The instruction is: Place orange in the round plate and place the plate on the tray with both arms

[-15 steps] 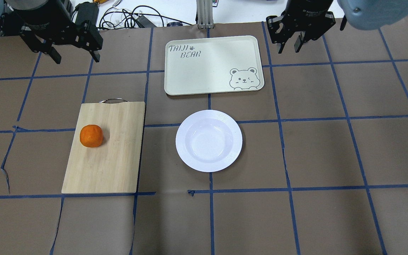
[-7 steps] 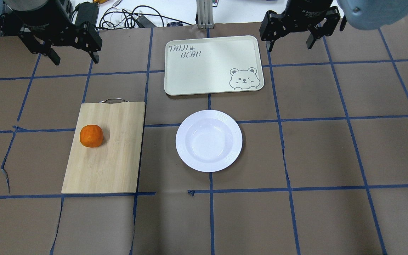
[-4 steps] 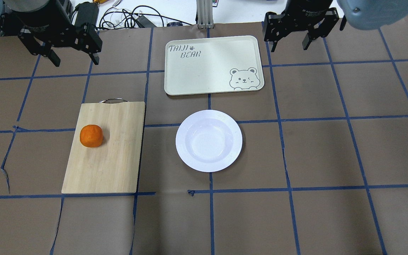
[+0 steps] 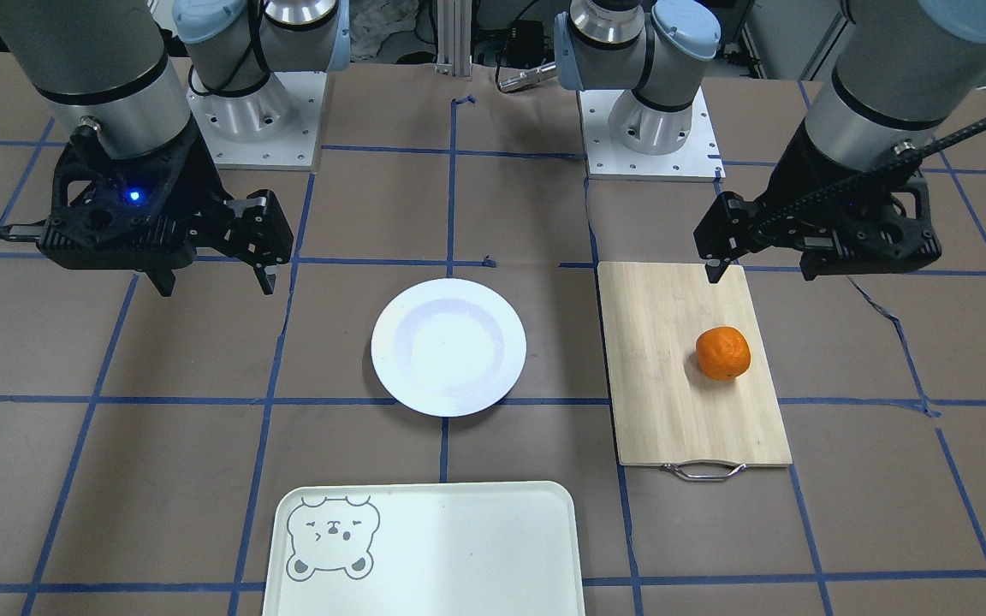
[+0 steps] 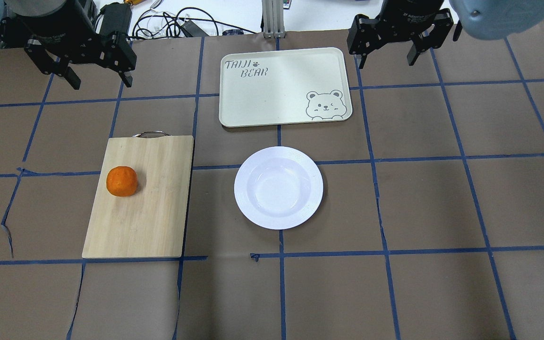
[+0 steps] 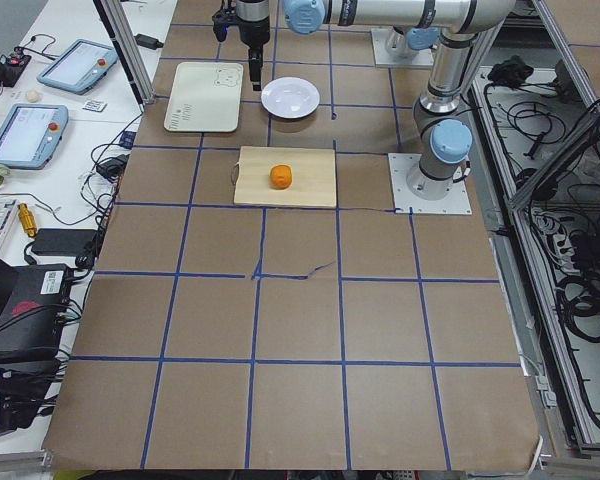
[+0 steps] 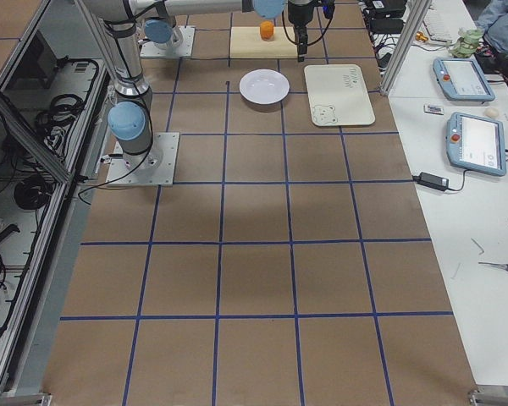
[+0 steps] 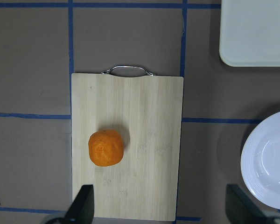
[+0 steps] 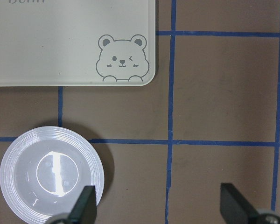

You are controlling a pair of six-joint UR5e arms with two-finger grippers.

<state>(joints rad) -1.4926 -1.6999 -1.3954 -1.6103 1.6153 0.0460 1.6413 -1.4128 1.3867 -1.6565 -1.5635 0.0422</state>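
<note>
The orange [image 5: 122, 181] rests on a bamboo cutting board [image 5: 149, 212], left of the table's middle. The white round plate [image 5: 278, 188] lies empty at the centre, with the pale tray [image 5: 272, 94] beyond it, bear drawing in one corner. My left gripper [image 5: 101, 82] hangs open high over the far left, away from the orange [image 8: 106, 148]; its fingers [image 8: 84, 205] frame the board's near end. My right gripper [image 5: 386, 61] hangs open beside the tray's right end. The right wrist view looks down on the plate [image 9: 51, 175] and tray [image 9: 70, 42].
The cutting board [image 4: 690, 385] has a metal handle [image 4: 703, 470] on its far end. Brown table covering with blue tape grid. Cables and a metal post lie beyond the table's far edge.
My right gripper's fingers have spread from about half open to wide apart. The left gripper has hardly shifted. Orange, plate and tray lie where they were.
</note>
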